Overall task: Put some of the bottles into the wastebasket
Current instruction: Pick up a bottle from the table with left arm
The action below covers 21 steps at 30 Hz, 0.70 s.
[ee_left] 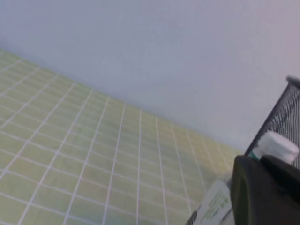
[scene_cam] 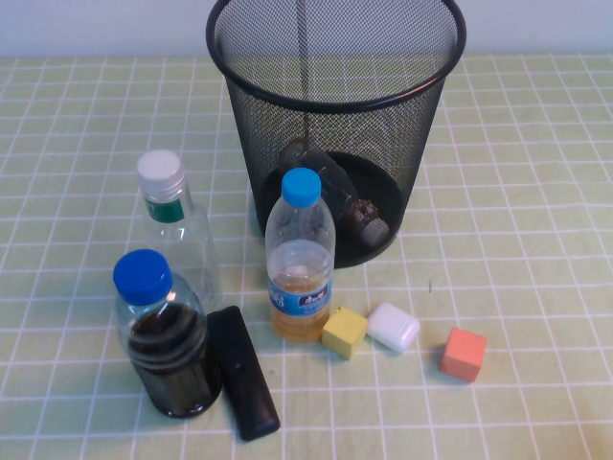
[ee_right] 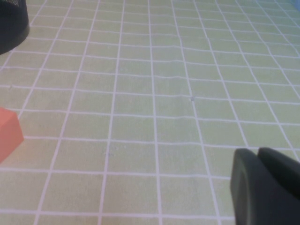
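Observation:
The black wire-mesh wastebasket (scene_cam: 335,115) stands at the back middle of the table. A small clear bottle (scene_cam: 337,196) lies inside it on the bottom. The taller clear bottle (scene_cam: 174,230) with a white cap and green neck band stands upright to the basket's left. Neither gripper shows in the high view. In the left wrist view, my left gripper (ee_left: 258,161) is shut and empty, with the tall bottle's white cap (ee_left: 277,147) and the wastebasket (ee_left: 284,117) just beyond it. In the right wrist view, my right gripper (ee_right: 257,152) is shut and empty above bare tablecloth.
A blue-capped bottle of orange liquid (scene_cam: 300,259) stands in front of the basket. A blue-capped bottle of dark liquid (scene_cam: 165,340) and a black remote (scene_cam: 242,369) are at the front left. Yellow (scene_cam: 345,331), white (scene_cam: 394,326) and orange (scene_cam: 464,353) blocks lie at the front right.

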Each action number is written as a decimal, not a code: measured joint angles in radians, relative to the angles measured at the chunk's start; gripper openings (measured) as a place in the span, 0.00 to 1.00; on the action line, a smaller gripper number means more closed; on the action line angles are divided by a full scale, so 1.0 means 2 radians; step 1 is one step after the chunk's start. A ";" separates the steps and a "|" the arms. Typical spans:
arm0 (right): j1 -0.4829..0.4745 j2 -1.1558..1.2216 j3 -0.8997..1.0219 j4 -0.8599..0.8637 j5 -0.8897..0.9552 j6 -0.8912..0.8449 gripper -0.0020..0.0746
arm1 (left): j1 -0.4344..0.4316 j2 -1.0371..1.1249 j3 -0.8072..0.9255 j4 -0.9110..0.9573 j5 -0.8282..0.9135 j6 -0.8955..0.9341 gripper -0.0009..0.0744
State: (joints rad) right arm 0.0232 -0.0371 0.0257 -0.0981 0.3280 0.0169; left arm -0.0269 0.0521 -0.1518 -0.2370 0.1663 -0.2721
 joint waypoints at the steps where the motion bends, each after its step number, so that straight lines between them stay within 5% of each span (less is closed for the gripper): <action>1: 0.000 0.000 0.000 0.000 0.000 0.000 0.02 | 0.000 0.017 -0.026 0.000 0.034 0.015 0.01; 8: 0.000 0.000 0.000 0.000 0.000 0.000 0.02 | 0.000 0.179 -0.211 -0.004 0.248 0.190 0.01; 17: 0.000 0.000 0.000 0.000 0.000 0.000 0.02 | -0.002 0.362 -0.371 -0.091 0.335 0.363 0.01; 21: 0.000 0.000 0.000 0.000 0.000 0.000 0.02 | -0.040 0.428 -0.415 -0.133 0.368 0.429 0.01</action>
State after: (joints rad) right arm 0.0232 -0.0371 0.0257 -0.0981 0.3280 0.0169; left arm -0.1072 0.9074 -0.9820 -0.5031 0.9023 0.5859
